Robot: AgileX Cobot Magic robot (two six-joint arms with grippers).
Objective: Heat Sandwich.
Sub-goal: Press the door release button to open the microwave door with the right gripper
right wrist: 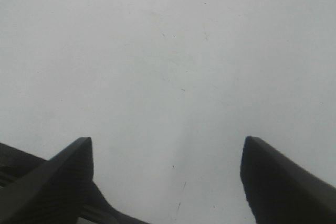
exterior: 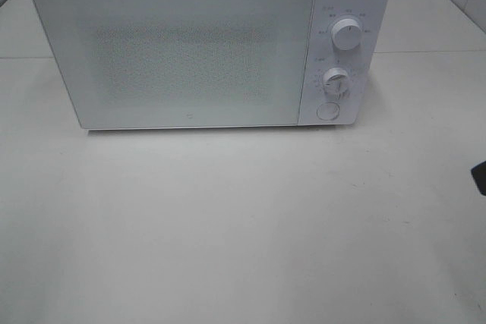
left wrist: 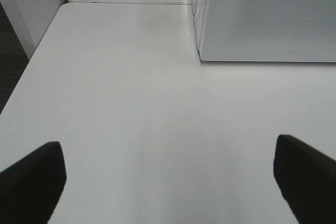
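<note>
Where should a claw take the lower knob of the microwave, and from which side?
Take the lower knob by its round rim, pinching opposite sides, coming straight at the front of the microwave. It stands out from the flat control panel as a short cylinder, so probably only the rim can be pinched.

surface: white table [exterior: 228,233] | on it: white microwave [exterior: 190,51] — door shut, toward the back

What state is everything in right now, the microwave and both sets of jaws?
Microwave door: shut.
Upper knob: untouched, setting unreadable.
Lower knob: untouched, setting unreadable.
Round button: untouched.
Left gripper: jaws wide open, empty.
Right gripper: jaws open, empty.
Sandwich: not in view.
</note>
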